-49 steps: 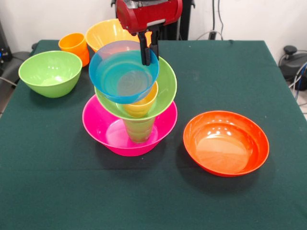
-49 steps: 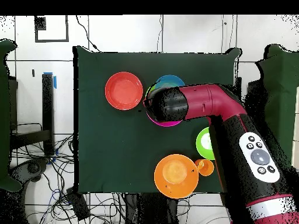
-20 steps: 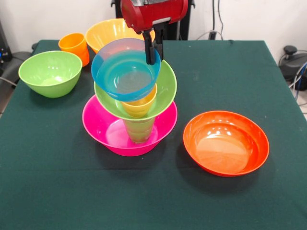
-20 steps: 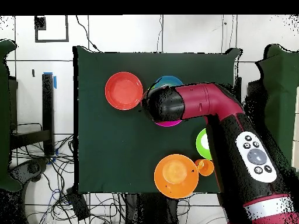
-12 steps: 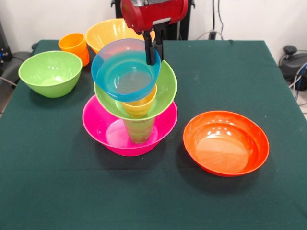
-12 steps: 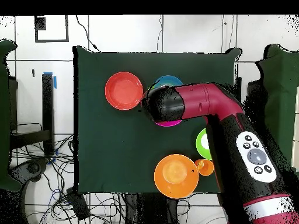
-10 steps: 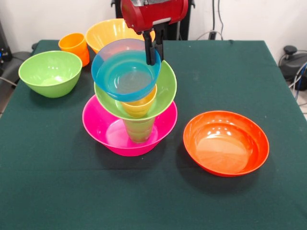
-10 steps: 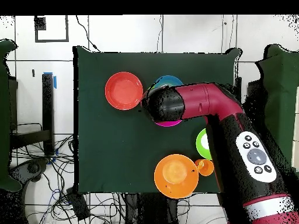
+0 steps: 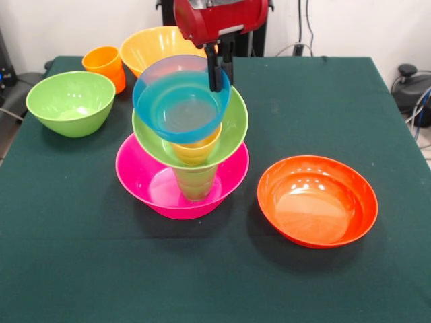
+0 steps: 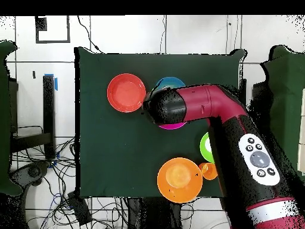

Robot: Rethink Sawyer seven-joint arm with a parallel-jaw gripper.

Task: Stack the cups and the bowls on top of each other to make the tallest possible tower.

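The tower point(image 9: 183, 145) is well under way — a pink bowl point(image 9: 145, 182) as base, a green cup point(image 9: 195, 182) standing in it, a wide green bowl point(image 9: 232, 124) on that, a yellow cup point(image 9: 199, 149) nested in the green bowl, and the blue bowl point(image 9: 178, 104) uppermost. The gripper point(image 9: 219, 70) has its fingers clenched on the blue bowl's right rim, one inside and one outside, so that piece does not look let go yet.

The blue bowl sits directly below the fingers and spreads out from them mainly to the left. It is tilted: its mouth faces up and somewhat forward, the pinched rim highest. The tower's long axis runs upright, though the upper pieces look a little off centre from the pink base.

Left to stack, by my reckoning, largest first: the orange bowl just behind the fingers; the red bowl point(image 9: 316, 200), well off to one side of them and lower; the spare green bowl point(image 9: 71, 101) far out on the other side; and the orange cup point(image 9: 104, 64) near it.
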